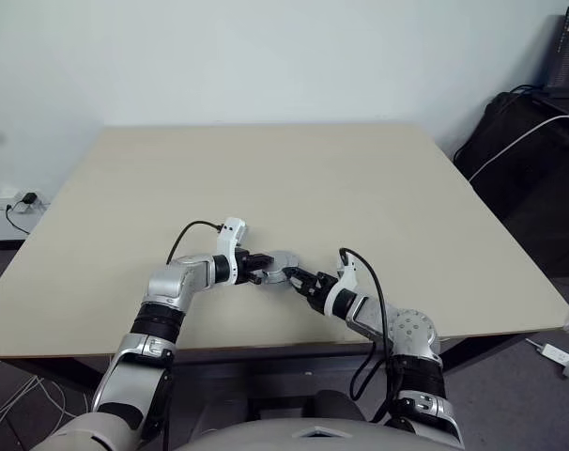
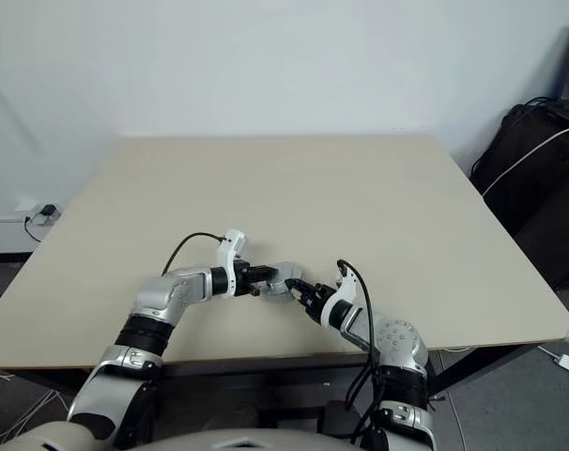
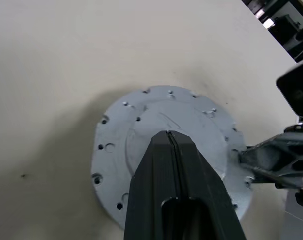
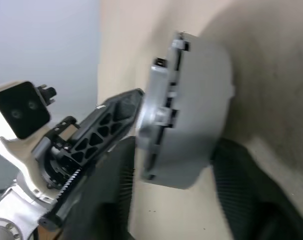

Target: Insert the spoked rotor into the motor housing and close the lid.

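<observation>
The lid (image 3: 141, 125), plain grey face with a raised middle and small holes, lies on top of the motor housing (image 4: 209, 100), a grey round body standing on the table. My left gripper (image 3: 170, 134) is shut, and its joined tips press on the lid's raised middle. My right gripper (image 4: 174, 150) comes in from the side, its two dark fingers against opposite sides of the housing and lid rim. In the head views the stack (image 1: 281, 262) sits between both grippers near the table's front edge. The spoked rotor is hidden.
The beige table (image 1: 294, 178) stretches far back and to both sides. Dark bags and cables (image 1: 533, 160) stand on the floor to the right, a white power strip (image 1: 561, 358) lies below the table's right corner, and a wall socket with a plug (image 1: 22, 200) is at the left.
</observation>
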Action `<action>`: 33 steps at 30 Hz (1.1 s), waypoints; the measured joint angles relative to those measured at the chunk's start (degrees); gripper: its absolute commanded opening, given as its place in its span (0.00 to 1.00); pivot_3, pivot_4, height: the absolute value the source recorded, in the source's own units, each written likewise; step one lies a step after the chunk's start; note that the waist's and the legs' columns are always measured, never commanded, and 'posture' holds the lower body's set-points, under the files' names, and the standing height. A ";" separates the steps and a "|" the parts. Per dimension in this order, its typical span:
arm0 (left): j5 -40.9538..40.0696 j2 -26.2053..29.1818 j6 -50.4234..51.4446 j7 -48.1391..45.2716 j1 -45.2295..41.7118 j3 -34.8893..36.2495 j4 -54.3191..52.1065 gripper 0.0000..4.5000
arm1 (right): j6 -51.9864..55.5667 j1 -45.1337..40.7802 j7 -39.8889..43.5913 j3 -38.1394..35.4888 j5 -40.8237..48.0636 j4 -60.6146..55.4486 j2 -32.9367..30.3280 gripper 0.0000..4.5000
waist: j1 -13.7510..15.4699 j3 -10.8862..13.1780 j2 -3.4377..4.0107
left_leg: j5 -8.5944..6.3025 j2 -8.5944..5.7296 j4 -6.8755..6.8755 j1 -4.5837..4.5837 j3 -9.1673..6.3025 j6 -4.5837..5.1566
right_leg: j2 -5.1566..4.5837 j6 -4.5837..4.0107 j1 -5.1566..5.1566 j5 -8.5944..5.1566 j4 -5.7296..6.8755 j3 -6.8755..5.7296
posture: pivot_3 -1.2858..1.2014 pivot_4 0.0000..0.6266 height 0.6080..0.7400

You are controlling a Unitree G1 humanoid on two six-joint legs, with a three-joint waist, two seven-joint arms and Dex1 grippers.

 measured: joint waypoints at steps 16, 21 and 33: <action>0.00 0.07 0.00 0.15 0.43 0.02 -0.44 0.00 | -0.42 0.10 -0.01 0.09 -0.26 0.31 0.00 0.29 | 0.04 0.00 0.02 | 0.00 0.00 -0.01 0.02 0.00 -0.01 | 0.00 -0.01 0.01 0.00 0.00 0.01 | 0.52 0.00 1.00; -0.21 -1.08 -1.25 2.20 2.10 1.76 -1.44 0.00 | -0.36 0.71 -0.01 0.09 0.30 -0.20 -0.09 0.29 | 0.14 0.01 0.05 | 0.00 0.00 -0.03 0.00 0.01 0.00 | 0.00 0.00 0.01 0.01 -0.05 0.01 | 0.52 0.00 1.00; -9.85 -15.40 -12.88 22.25 16.93 15.90 -21.89 0.00 | -0.80 5.27 -2.64 -0.86 7.23 -4.11 -0.18 0.29 | 1.08 0.13 0.11 | 0.02 -0.01 -0.02 -0.99 0.04 -0.01 | 0.00 0.35 -0.68 0.20 -0.10 0.00 | 0.52 0.00 1.00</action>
